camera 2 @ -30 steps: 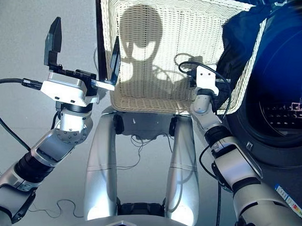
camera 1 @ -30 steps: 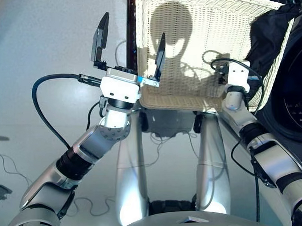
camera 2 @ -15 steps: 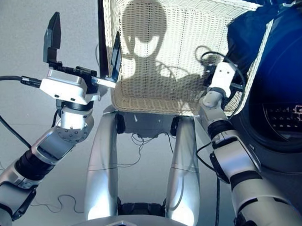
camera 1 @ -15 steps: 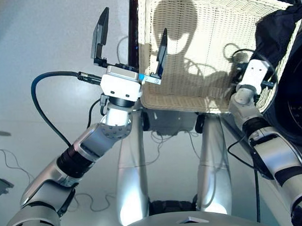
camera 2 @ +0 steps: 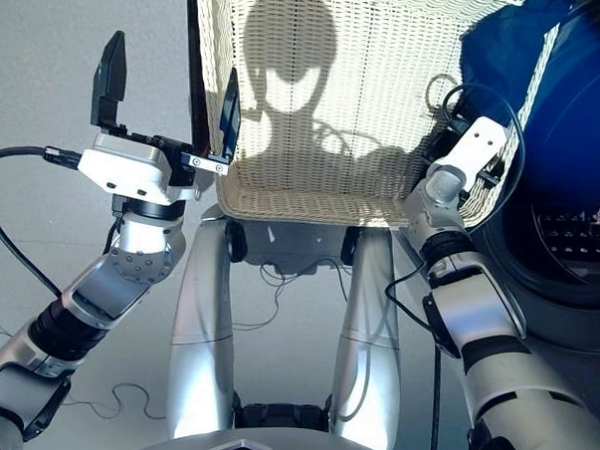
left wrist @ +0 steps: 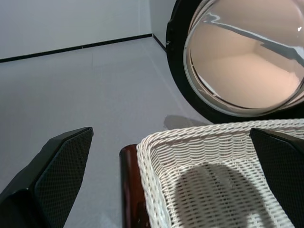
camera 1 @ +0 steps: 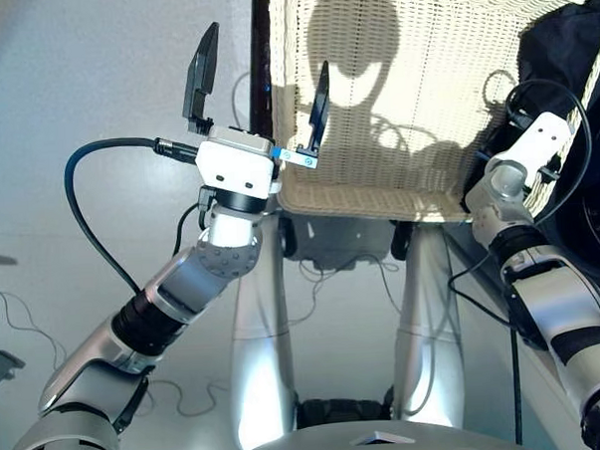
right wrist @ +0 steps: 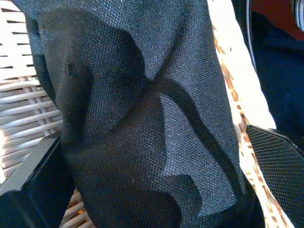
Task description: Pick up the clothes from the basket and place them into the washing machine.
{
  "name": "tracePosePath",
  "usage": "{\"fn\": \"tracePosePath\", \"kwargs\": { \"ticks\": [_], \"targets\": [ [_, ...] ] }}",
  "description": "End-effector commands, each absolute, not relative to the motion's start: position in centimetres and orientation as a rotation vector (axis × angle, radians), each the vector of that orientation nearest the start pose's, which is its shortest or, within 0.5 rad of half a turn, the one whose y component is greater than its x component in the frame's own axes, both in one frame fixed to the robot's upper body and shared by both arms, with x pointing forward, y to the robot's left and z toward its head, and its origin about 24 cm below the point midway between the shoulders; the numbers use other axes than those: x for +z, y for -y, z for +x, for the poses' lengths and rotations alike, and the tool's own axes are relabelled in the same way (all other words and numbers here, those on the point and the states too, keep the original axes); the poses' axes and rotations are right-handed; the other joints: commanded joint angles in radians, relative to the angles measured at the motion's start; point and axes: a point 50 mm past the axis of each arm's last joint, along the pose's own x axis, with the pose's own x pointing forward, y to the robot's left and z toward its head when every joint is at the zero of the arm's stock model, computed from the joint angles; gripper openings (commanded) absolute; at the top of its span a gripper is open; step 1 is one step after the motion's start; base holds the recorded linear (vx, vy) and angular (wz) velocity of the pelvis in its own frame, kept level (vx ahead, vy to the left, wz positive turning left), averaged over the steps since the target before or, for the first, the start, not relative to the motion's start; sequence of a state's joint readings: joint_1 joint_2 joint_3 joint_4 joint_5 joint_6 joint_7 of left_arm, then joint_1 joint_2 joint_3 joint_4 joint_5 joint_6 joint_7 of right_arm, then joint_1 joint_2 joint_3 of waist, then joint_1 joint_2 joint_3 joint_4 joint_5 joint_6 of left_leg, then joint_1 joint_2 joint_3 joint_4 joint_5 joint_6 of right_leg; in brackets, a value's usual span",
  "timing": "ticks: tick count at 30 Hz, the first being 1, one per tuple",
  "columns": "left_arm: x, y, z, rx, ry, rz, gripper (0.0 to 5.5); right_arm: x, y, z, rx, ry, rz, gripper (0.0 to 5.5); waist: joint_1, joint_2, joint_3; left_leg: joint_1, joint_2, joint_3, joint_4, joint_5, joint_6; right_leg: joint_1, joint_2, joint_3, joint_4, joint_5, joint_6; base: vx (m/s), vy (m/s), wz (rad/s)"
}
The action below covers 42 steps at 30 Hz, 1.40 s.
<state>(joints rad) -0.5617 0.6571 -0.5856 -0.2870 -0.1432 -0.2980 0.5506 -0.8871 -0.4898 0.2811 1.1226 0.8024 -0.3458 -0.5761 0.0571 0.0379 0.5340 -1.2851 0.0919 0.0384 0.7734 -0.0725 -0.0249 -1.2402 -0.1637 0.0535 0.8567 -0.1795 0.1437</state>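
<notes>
The cream wicker basket point(camera 1: 379, 204) stands tilted in front of me. A dark cloth point(camera 1: 561, 44), black to navy, drapes over its right rim beside the washing machine's drum opening point(camera 2: 569, 233). My right gripper point(right wrist: 152, 137) is open, pushed up against that rim. In the right wrist view black cloth point(right wrist: 142, 118) fills the space between its fingers and a navy fold point(right wrist: 280, 71) lies beside it. My left gripper point(camera 1: 262, 95) stands open and upright at the basket's near left corner, holding nothing. The round glass door point(left wrist: 242, 57) shows beyond the basket. A reddish item is in view at the top right corner of the right wrist view.
A dark brown post point(left wrist: 129, 185) runs along the basket's left side. Thin cables point(camera 1: 16, 337) lie on the grey floor at the left. A thick black cable point(camera 1: 90, 194) loops from my left wrist.
My right arm has swung right and up, from the basket's near rim to the dark cloth at its right rim. The left gripper has stayed in place, still open.
</notes>
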Motion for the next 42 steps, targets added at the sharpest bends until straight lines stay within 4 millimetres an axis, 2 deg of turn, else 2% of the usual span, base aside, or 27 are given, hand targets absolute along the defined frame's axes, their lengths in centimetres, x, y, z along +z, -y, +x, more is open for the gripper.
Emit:
{"fn": "tracePosePath", "kwargs": {
  "ticks": [1, 2, 3, 4, 5, 11, 13, 15, 16, 17, 19, 23, 26, 29, 33, 34, 35, 36, 38, 42],
  "targets": [
    [23.3, -9.0, 23.6, -0.344, 1.024, 0.125, 5.50, 13.2, 30.3, 37.0, -0.738, 0.091, 0.156, 1.55, 0.007, 0.091, -0.014, 0.044, 0.024, 0.036, 0.018, -0.070, -0.050, -0.042, 0.034, -0.032, -0.006, 0.002, -0.048, 0.064, -0.008, 0.011],
    [23.0, -8.9, 23.7, -0.350, 1.010, 0.124, 5.50, 12.8, 30.4, 36.9, -0.734, 0.082, 0.148, 0.43, 0.007, 0.091, -0.014, 0.063, 0.022, 0.032, 0.026, -0.090, -0.054, -0.024, 0.035, -0.030, 0.005, -0.018, -0.047, -0.078, -0.014, 0.002],
    [23.3, -8.9, 23.6, -0.355, 1.024, 0.127, 5.50, 13.2, 30.4, 36.9, -0.729, 0.093, 0.143, 0.00, 0.006, 0.091, -0.014, 0.042, 0.024, 0.034, 0.015, -0.065, -0.050, -0.043, 0.035, -0.033, -0.009, 0.003, -0.051, 0.063, -0.013, 0.011],
    [23.1, -8.8, 23.6, -0.359, 1.015, 0.127, 5.50, 12.8, 30.5, 36.8, -0.732, 0.083, 0.136, 0.00, 0.006, 0.091, -0.014, 0.063, 0.023, 0.030, 0.023, -0.088, -0.055, -0.023, 0.034, -0.030, 0.002, -0.019, -0.048, -0.067, -0.020, -0.003],
    [23.5, -8.9, 23.6, -0.357, 1.030, 0.134, 5.50, 13.3, 30.5, 36.9, -0.729, 0.102, 0.137, 0.00, 0.005, 0.092, -0.014, 0.043, 0.024, 0.034, 0.012, -0.064, -0.051, -0.042, 0.034, -0.035, -0.011, 0.003, -0.052, 0.000, 0.000, 0.000],
    [23.5, -9.1, 23.6, -0.354, 1.035, 0.141, 5.50, 13.0, 30.2, 36.8, -0.695, 0.127, 0.153, 0.00, 0.002, 0.086, -0.014, 0.048, 0.022, 0.028, 0.006, -0.064, -0.048, -0.039, 0.036, -0.040, -0.015, 0.004, -0.052, -0.012, -0.001, -0.002],
    [23.6, -9.4, 23.6, -0.341, 1.041, 0.145, 5.50, 13.7, 29.5, 36.9, -0.662, 0.182, 0.144, 0.00, -0.002, 0.079, -0.014, 0.047, 0.021, 0.026, 0.005, -0.063, -0.046, -0.039, 0.039, -0.040, -0.015, 0.004, -0.053, 0.000, 0.000, 0.000],
    [23.6, -9.6, 23.7, -0.323, 1.047, 0.150, 5.50, 14.7, 28.4, 36.9, -0.629, 0.263, 0.061, 0.00, -0.008, 0.073, -0.014, 0.048, 0.021, 0.026, 0.003, -0.061, -0.045, -0.038, 0.040, -0.038, -0.017, 0.006, -0.053, 0.000, 0.000, 0.000],
    [23.7, -9.6, 23.7, -0.314, 1.050, 0.146, 5.50, 14.9, 27.6, 36.7, -0.597, 0.308, 0.117, 0.00, -0.015, 0.068, -0.014, 0.048, 0.021, 0.025, 0.004, -0.061, -0.045, -0.037, 0.041, -0.037, -0.017, 0.006, -0.053, 0.000, 0.000, 0.000],
    [23.7, -9.7, 23.6, -0.307, 1.052, 0.145, 5.50, 14.9, 27.4, 36.4, -0.593, 0.325, 0.143, 0.00, -0.018, 0.065, -0.014, 0.052, 0.021, 0.025, 0.002, -0.061, -0.043, -0.036, 0.041, -0.036, -0.017, 0.006, -0.053, 0.000, 0.000, 0.000],
    [23.8, -10.1, 23.6, -0.281, 1.066, 0.170, 5.50, 16.1, 26.0, 35.6, -0.530, 0.441, 0.120, 0.00, -0.030, 0.055, -0.014, 0.056, 0.021, 0.026, -0.001, -0.060, -0.042, -0.035, 0.043, -0.033, -0.018, 0.007, -0.052, 0.000, 0.000, 0.000],
    [23.8, -10.7, 23.5, -0.233, 1.094, 0.215, 5.50, 17.3, 25.2, 33.0, -0.518, 0.620, 0.179, 0.00, -0.051, 0.035, -0.014, 0.068, 0.019, 0.028, -0.005, -0.062, -0.038, -0.027, 0.046, -0.028, -0.018, 0.005, -0.050, 0.000, 0.000, 0.000],
    [24.0, -11.4, 23.3, -0.208, 1.126, 0.257, 5.50, 18.7, 25.2, 31.1, -0.512, 0.740, 0.083, 0.00, -0.068, 0.019, -0.014, 0.076, 0.020, 0.027, -0.006, -0.064, -0.036, -0.023, 0.048, -0.023, -0.020, 0.006, -0.048, 0.000, 0.000, 0.000],
    [24.3, -11.9, 23.0, -0.186, 1.152, 0.284, 5.50, 19.9, 26.0, 29.3, -0.578, 0.847, 0.035, 0.00, -0.078, 0.006, -0.014, 0.081, 0.018, 0.024, -0.005, -0.066, -0.034, -0.020, 0.050, -0.022, -0.017, 0.004, -0.045, 0.000, 0.000, 0.000],
    [24.8, -12.5, 22.3, -0.168, 1.195, 0.281, 5.50, 21.4, 28.5, 27.7, -0.816, 0.955, 0.003, 0.00, -0.083, -0.002, -0.014, 0.076, 0.015, 0.019, 0.005, -0.072, -0.033, -0.020, 0.052, -0.020, -0.011, 0.003, -0.043, 0.000, 0.000, 0.000],
    [24.8, -12.5, 22.2, -0.168, 1.195, 0.281, 5.50, 21.3, 28.4, 27.7, -0.820, 0.956, 0.002, 0.00, -0.082, -0.002, -0.014, 0.076, 0.016, 0.019, 0.007, -0.073, -0.033, -0.021, 0.052, -0.020, -0.011, 0.003, -0.043, 0.000, 0.000, 0.000],
    [24.9, -12.6, 21.9, -0.163, 1.209, 0.276, 5.50, 20.9, 29.7, 27.4, -0.930, 0.933, -0.040, 0.00, -0.082, -0.006, -0.014, 0.077, 0.016, 0.017, 0.008, -0.074, -0.032, -0.018, 0.052, -0.021, -0.010, 0.001, -0.042, 0.000, 0.000, 0.000],
    [24.9, -12.6, 21.9, -0.164, 1.209, 0.276, 5.50, 20.9, 29.7, 27.3, -0.934, 0.934, -0.042, 0.00, -0.081, -0.006, -0.014, 0.078, 0.016, 0.017, 0.009, -0.074, -0.032, -0.017, 0.053, -0.021, -0.011, 0.001, -0.042, 0.000, 0.000, 0.000],
    [24.9, -12.7, 21.8, -0.153, 1.212, 0.266, 5.50, 20.6, 31.0, 27.1, -1.071, 0.916, -0.082, 0.00, -0.081, -0.009, -0.014, 0.078, 0.016, 0.015, 0.011, -0.076, -0.033, -0.012, 0.051, -0.023, -0.013, 0.002, -0.042, 0.000, 0.000, 0.000],
    [25.0, -12.5, 21.8, -0.133, 1.215, 0.235, 5.50, 19.7, 33.5, 26.9, -1.279, 0.840, -0.011, 0.00, -0.076, -0.009, -0.014, 0.078, 0.015, 0.011, 0.011, -0.077, -0.034, -0.010, 0.050, -0.024, -0.013, 0.002, -0.042, 0.000, 0.000, 0.000]
  ]
}}
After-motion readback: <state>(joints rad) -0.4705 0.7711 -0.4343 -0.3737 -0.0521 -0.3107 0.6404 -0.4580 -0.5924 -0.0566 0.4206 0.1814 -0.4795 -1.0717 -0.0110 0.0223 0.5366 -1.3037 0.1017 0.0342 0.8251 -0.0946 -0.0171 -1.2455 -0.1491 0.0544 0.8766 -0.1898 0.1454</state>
